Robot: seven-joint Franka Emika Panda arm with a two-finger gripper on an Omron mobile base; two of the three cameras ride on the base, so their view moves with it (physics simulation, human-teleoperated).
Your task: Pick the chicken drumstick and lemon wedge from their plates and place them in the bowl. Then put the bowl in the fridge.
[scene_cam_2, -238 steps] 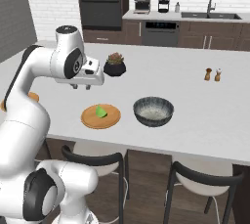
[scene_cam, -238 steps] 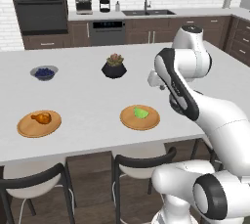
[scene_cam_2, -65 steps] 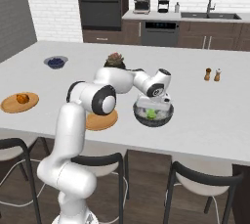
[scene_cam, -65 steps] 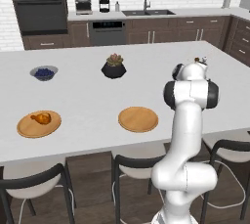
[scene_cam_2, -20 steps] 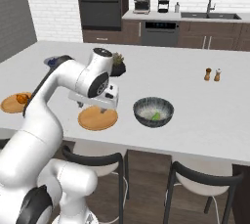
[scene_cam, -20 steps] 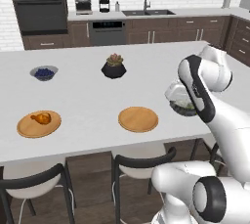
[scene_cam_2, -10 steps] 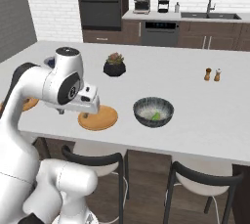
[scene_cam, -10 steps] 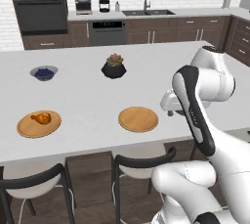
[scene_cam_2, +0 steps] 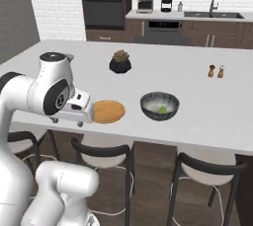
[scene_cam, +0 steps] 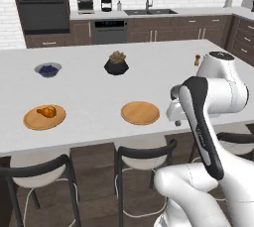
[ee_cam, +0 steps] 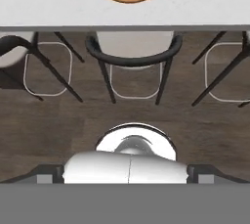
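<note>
Over the counter's near edge the open, empty claw (scene_cam_2: 66, 120) hangs beside a bare plate (scene_cam_2: 108, 111), apparently clear of it.

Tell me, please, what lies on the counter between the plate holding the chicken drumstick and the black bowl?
The empty plate lies between them. The left base view shows it to the right of the drumstick's plate; the right base view shows it just left of the bowl.

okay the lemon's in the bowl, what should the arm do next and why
Probably swing left across the counter toward the chicken drumstick, which lies on its plate at the island's left end. The lemon wedge already sits in the bowl, the near plate is bare, and the open gripper holds nothing, hanging over the counter's front edge.
</note>
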